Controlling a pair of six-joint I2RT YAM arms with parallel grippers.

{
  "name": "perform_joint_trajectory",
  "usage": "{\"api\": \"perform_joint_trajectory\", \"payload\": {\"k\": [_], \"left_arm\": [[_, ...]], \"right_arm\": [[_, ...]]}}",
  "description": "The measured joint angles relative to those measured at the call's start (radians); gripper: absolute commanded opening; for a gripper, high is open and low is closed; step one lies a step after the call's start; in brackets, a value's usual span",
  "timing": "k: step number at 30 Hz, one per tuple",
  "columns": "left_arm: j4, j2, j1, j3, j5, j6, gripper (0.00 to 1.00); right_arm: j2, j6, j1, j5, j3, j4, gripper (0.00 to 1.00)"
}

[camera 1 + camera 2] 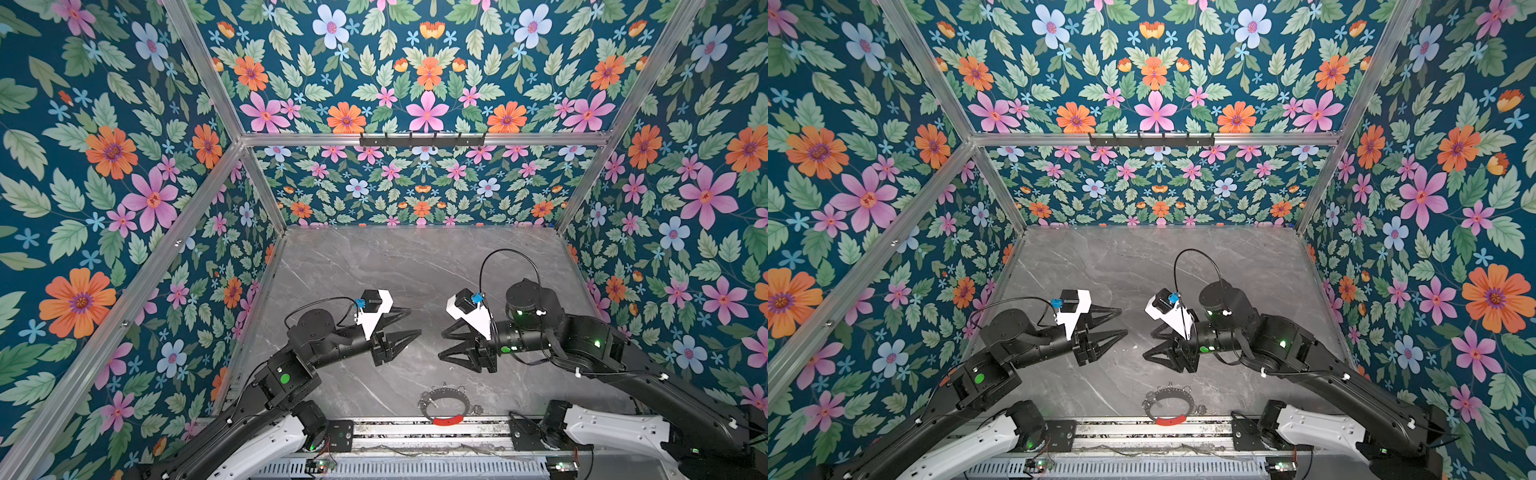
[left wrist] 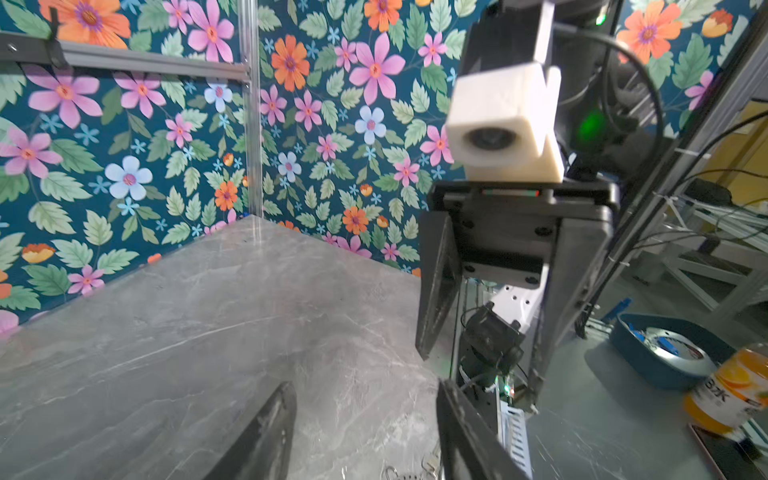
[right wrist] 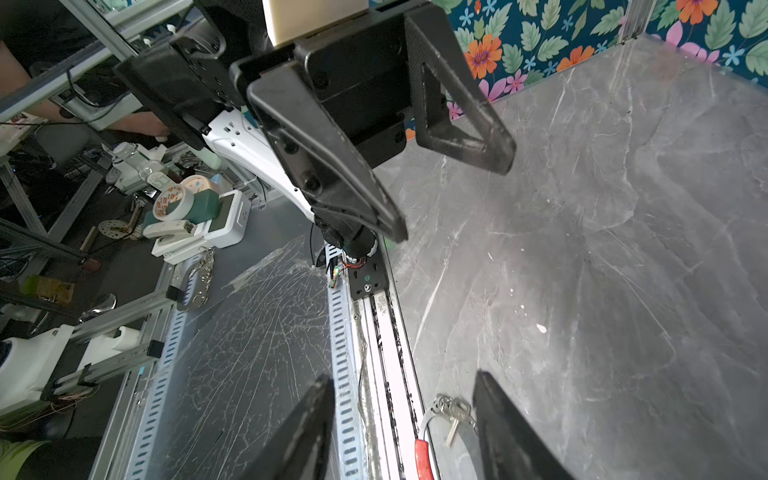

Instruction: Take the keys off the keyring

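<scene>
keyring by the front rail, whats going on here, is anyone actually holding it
No. The keyring, a thin hoop with a red sleeve, lies flat on the grey table at its near edge, close to the rail. Small keys are still threaded on it. Both arms hang above the table facing each other, the left claw and right claw open and empty, neither touching the ring.

A polished grey stone-look table (image 1: 415,266) with pale veins and a soft sheen. On it lies a keyring (image 1: 445,405) of thin bare metal wire, one arc covered by a smooth red plastic sleeve (image 1: 447,420). A small silvery metal key (image 3: 454,424) hangs from it. Matt black textured plastic fingers (image 3: 461,112). Brushed aluminium frame rails (image 1: 419,139).
</scene>
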Motion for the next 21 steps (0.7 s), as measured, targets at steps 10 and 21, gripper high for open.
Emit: {"api": "perform_joint_trajectory", "payload": {"k": [10,21], "left_arm": [[0.098,-0.061,0.0,-0.051,-0.07,-0.023,0.65],[0.154,-0.124,0.0,-0.101,-0.078,-0.048,0.58]], "right_arm": [[-0.075,0.079,-0.018,-0.084,-0.091,0.158,0.26],[-0.072,0.504,-0.233,-0.494,-0.324,0.723,0.0]]}}
